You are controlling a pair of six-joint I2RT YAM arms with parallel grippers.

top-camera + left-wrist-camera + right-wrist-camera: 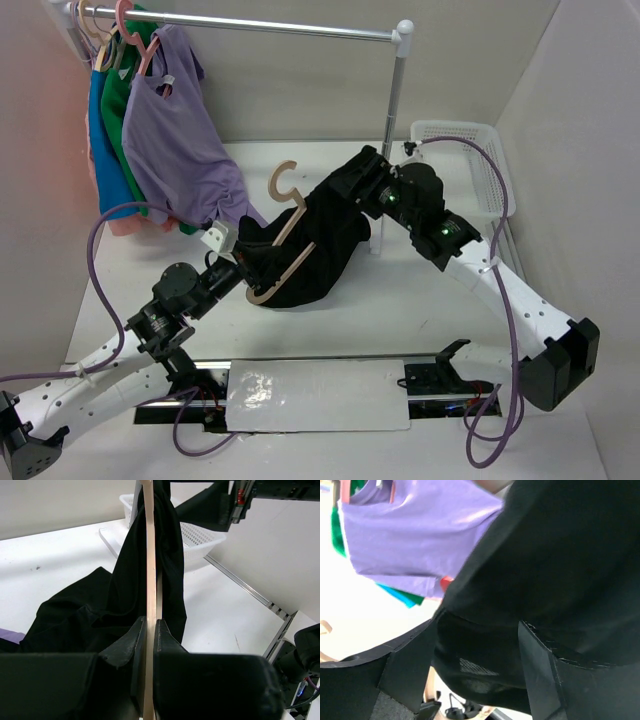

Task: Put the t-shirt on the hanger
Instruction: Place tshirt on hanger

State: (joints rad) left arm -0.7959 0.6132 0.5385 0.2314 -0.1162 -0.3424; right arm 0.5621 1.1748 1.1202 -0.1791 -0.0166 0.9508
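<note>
Left claw pinches hanger; right claw is open around t-shirt.

The left arm runs from its base at the lower left up and to the right, bends at a black elbow, and reaches its forearm toward the table's middle. The left gripper has its jaws pressed together on the hanger, whose thin bar passes straight between the fingers. The right arm rises from its base at the right edge, slanting up and left, and its black wrist bends further left. The right gripper is raised, its fingers partly apart with a bunch of t-shirt loose between them.
</note>
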